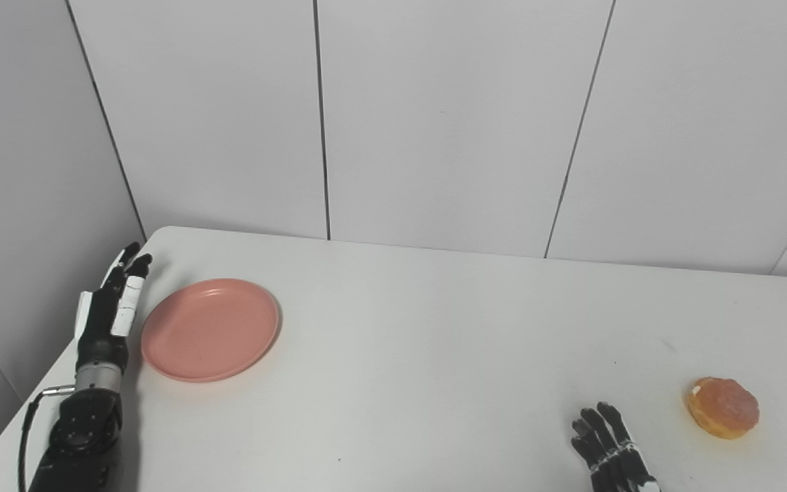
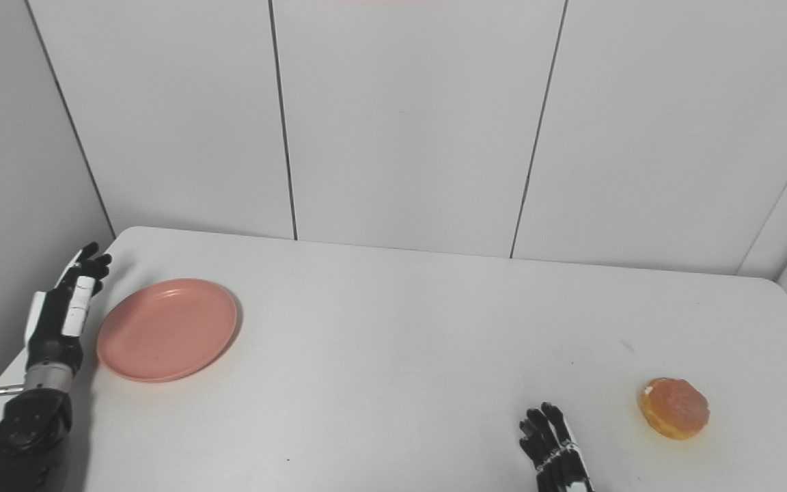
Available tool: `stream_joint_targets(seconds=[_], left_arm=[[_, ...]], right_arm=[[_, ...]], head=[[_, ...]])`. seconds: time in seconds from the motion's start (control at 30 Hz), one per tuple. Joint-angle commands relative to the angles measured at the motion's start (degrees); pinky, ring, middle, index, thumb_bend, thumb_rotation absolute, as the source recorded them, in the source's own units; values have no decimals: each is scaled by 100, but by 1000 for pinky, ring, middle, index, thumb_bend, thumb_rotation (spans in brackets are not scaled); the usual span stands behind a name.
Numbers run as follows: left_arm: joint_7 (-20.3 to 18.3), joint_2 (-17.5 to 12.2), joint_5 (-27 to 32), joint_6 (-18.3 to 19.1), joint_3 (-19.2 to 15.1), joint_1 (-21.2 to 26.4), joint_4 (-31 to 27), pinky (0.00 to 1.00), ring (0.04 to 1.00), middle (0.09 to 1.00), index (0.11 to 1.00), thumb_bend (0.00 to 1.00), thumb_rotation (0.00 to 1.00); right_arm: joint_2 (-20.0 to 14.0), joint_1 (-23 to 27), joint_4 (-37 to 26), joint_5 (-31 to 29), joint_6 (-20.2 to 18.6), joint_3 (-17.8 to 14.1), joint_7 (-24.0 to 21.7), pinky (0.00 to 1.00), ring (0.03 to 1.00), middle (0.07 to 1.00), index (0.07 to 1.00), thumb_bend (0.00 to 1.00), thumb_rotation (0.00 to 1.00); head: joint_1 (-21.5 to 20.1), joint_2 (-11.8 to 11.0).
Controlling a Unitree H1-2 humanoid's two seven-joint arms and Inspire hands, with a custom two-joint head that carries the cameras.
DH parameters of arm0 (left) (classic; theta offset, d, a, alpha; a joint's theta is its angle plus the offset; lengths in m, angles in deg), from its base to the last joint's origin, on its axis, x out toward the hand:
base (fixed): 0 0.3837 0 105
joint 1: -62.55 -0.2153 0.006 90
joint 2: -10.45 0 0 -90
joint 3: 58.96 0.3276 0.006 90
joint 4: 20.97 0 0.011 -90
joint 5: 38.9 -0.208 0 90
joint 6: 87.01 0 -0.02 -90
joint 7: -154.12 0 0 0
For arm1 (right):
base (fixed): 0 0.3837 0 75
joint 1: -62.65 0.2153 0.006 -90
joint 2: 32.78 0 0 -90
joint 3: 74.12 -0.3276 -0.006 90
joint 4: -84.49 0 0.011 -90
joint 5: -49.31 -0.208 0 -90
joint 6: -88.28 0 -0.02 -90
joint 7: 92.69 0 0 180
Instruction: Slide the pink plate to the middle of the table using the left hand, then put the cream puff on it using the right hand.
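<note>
At the tabletop's (image 1: 434, 355) near edge the right hand (image 1: 612, 447) rests, fingers spread, empty. Just beyond, toward the near right corner, the cream puff (image 1: 723, 406) lies round, with no clear long axis. Near the left edge the left hand (image 1: 110, 307) stands fingers straight, apart, holding nothing, just beside the pink plate (image 1: 210, 328), flat and round. A glancing push could skid the plate off line.

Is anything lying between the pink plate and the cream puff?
No. Both eye views show only bare white table between the pink plate and the cream puff.
</note>
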Motion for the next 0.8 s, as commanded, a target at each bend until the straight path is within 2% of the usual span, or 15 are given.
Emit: stream_joint_targets(seconds=[0.0, 0.2, 0.33, 0.43, 0.57, 0.63, 0.73, 0.77], left_arm=[[-194, -313, 145, -475, -26, 308, 293, 951, 913, 877, 878, 1000, 931], [-347, -347, 156, -532, 0, 332, 763, 941, 908, 884, 885, 1000, 941], [-515, -277, 143, -532, 78, 355, 887, 854, 917, 881, 893, 1000, 929], [-654, -214, 206, -532, 91, 288, 769, 866, 919, 886, 902, 1000, 927], [-729, -142, 186, -527, 181, 129, 488, 965, 961, 913, 941, 968, 938], [-777, -112, 198, -525, 249, 50, 356, 978, 977, 942, 956, 941, 966], [-795, -78, 199, -521, 323, -35, 257, 989, 977, 939, 965, 955, 965], [-769, -68, 169, -519, 347, -73, 201, 966, 956, 925, 957, 940, 976]], right_arm=[[76, 24, 585, 23, -294, 6, 102, 905, 884, 880, 895, 857, 1000], [57, 36, 592, -1, -307, 4, 80, 877, 873, 877, 893, 851, 1000], [51, 41, 588, -13, -320, 11, 67, 881, 877, 878, 901, 832, 1000], [63, 34, 573, 24, -337, 17, 92, 870, 874, 877, 900, 819, 1000], [94, 22, 551, 55, -369, 19, 134, 855, 862, 868, 894, 814, 1000], [99, 20, 547, 85, -385, 24, 158, 845, 853, 862, 885, 825, 1000], [103, 25, 557, 64, -370, 33, 165, 842, 852, 860, 882, 820, 1000], [105, 27, 559, 46, -365, 33, 161, 845, 855, 864, 884, 814, 1000]], head=[[6, 6], [5, 15], [2, 18], [-23, 35], [-70, 52], [-79, 50], [-92, 50], [-92, 50]])
